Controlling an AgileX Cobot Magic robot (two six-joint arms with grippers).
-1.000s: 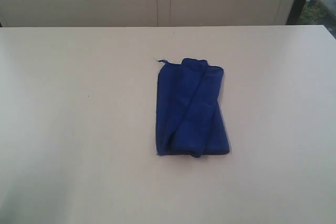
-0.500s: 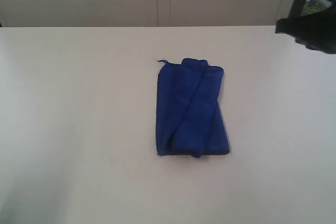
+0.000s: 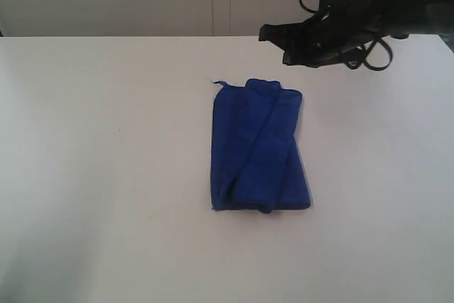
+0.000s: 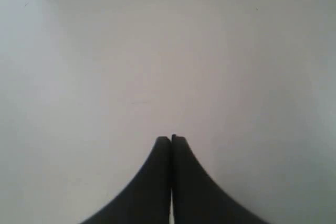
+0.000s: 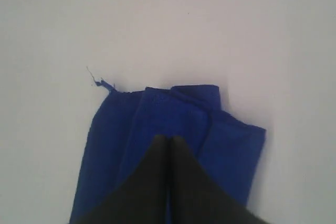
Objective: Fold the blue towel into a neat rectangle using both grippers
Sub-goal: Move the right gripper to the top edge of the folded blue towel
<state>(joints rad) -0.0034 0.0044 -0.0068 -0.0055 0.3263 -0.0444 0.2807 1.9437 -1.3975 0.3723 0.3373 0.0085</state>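
Royal-blue soft microfibre towel (image 3: 259,148) is lying loosely folded on the white surface (image 3: 106,175), the black right gripper (image 3: 264,32) hovering closed near its far end, the left gripper (image 4: 171,138) closed over bare surface.

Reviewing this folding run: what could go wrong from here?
1. The right gripper hangs shut near the towel; lowered so, it may shove the loose, skewed layers instead of pinching them.
2. The left gripper faces only table, so a one-sided pull could undo the folds.
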